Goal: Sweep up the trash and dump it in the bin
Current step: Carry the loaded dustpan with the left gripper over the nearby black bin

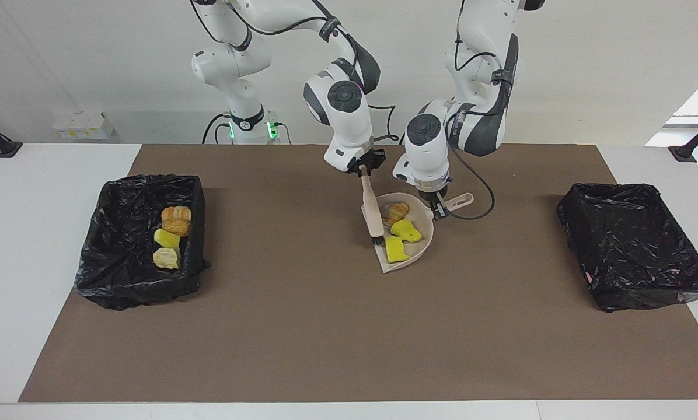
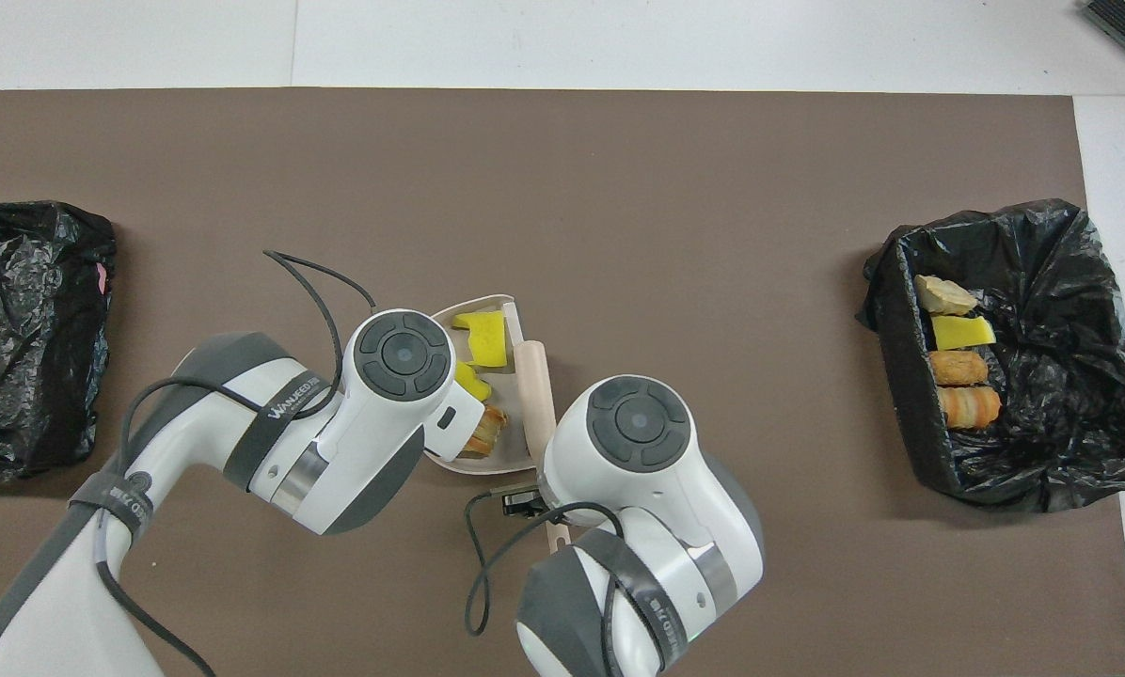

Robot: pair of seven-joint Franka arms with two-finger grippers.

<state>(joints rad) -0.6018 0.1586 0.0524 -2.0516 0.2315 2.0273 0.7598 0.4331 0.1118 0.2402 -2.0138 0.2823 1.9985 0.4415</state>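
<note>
The left gripper (image 1: pixel 439 211) is closed on the handle of the beige dustpan (image 1: pixel 423 238) in the middle of the tabletop (image 1: pixel 302 326); the right gripper (image 1: pixel 365 169) is closed on the top of the brush (image 1: pixel 372 210), whose bristles touch the dustpan's edge. In the dustpan lie two yellow sponge chunks (image 1: pixel 405 230) and one orange-brown lump (image 1: pixel 395 211). The black-bag bin (image 1: pixel 133 291) by the right arm's edge of the tabletop holds one yellow chunk (image 1: pixel 166 238) and three tan lumps (image 1: pixel 176 220); the other bin (image 1: pixel 635 280) sits by the left arm's edge. The left arm's band reads "WANJEED", partly hidden.
</note>
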